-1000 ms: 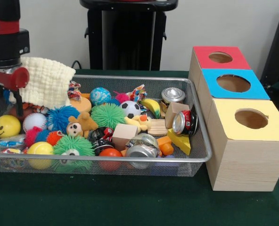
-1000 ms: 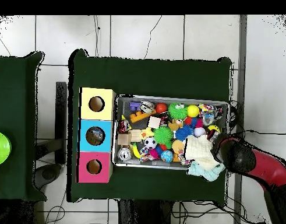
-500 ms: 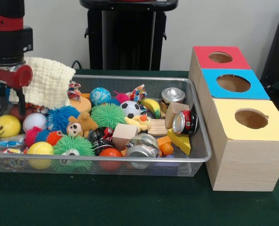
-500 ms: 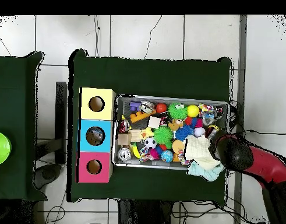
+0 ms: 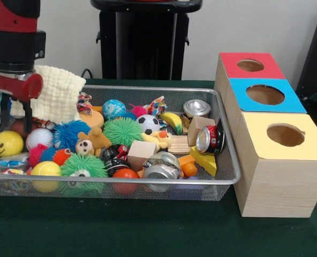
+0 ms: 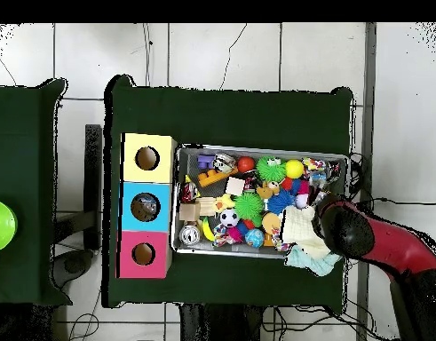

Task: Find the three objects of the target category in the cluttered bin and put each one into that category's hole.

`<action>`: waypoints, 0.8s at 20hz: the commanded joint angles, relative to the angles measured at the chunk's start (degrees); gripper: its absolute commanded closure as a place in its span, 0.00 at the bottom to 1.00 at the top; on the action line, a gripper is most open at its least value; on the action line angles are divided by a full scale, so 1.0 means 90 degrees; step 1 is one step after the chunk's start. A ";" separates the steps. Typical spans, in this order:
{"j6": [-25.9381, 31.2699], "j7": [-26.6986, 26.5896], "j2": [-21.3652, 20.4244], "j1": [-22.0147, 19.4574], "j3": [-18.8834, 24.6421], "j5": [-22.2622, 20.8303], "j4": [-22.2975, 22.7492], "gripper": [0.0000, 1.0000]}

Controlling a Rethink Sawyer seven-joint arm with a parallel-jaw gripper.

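**A:** From my remote seat, the end effector [image 5: 14, 115] hangs over the bin's [image 5: 225, 179] left end, beside the cream cloth [image 5: 54, 91] draped on the far rim. I can tell its fingers are wide apart; they show below the wrist.

**B:** What worries you?

**A:** I judge the cloth could snag and drag out if I descend there. The fuzzy balls [image 5: 83, 166] are packed tight, so a grab may catch two things or push the yellow smiley ball [image 5: 8, 143] aside.

**B:** And the targets?

**A:** The category isn't stated. Moving right: soccer ball [image 5: 148, 124] mid-bin, dented silver cans [image 5: 161, 168] at the near rim, a red can [image 5: 212, 139] at the right end. The boxes [image 5: 279, 176] stand just beside that end, on the bench's right edge: red hole [image 5: 250, 65], blue hole [image 5: 265, 95], yellow hole [image 5: 285, 135].
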 commanded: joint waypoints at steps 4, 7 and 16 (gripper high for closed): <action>-0.0899 0.0778 0.1034 -0.0337 -0.0004 0.0176 -0.0160 0.00; -0.0909 0.0581 0.1225 -0.0502 0.0154 0.0161 -0.0296 0.00; -0.0483 -0.0101 0.1597 -0.1216 0.1072 0.0091 -0.0494 0.00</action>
